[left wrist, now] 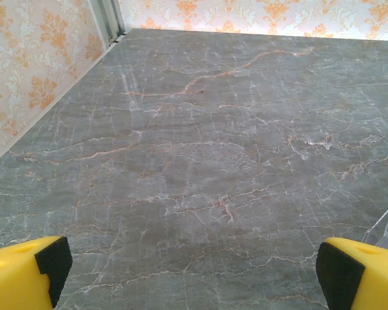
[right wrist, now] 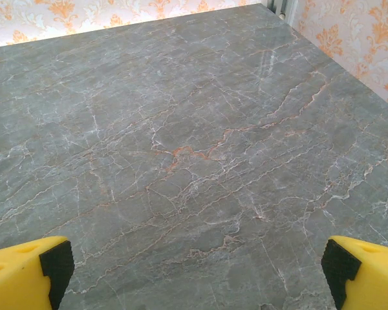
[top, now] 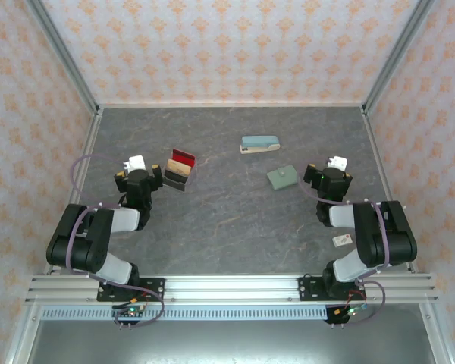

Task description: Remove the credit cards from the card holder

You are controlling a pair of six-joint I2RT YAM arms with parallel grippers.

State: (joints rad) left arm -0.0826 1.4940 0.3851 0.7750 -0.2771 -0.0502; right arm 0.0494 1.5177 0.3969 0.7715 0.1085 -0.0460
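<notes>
1. The card holder (top: 283, 177) is seen lying flat on the grey marble table (top: 227, 227), right of centre, as one sage-green square; no card is seen sticking out of it.
2. The credit cards (top: 180, 167), red, tan and dark, are held together in a small stand well to the left of the card holder, not touching it.
3. The right gripper (top: 330, 176) is placed just right of the card holder and is not touching it. Its yellow fingers (right wrist: 365, 265) are spread wide, with only bare table between them.
4. The left gripper (top: 139, 174) is placed far left of the card holder, just beyond the cards. Its fingers (left wrist: 26, 268) are spread wide too, and nothing is pinched.
5. A teal stapler (top: 259, 144) is seen near the card holder, on its far side and slightly left.
6. A small pale card (top: 342, 240) is seen on the near side of the card holder, to its right, beside the right arm; its print cannot be read.
</notes>
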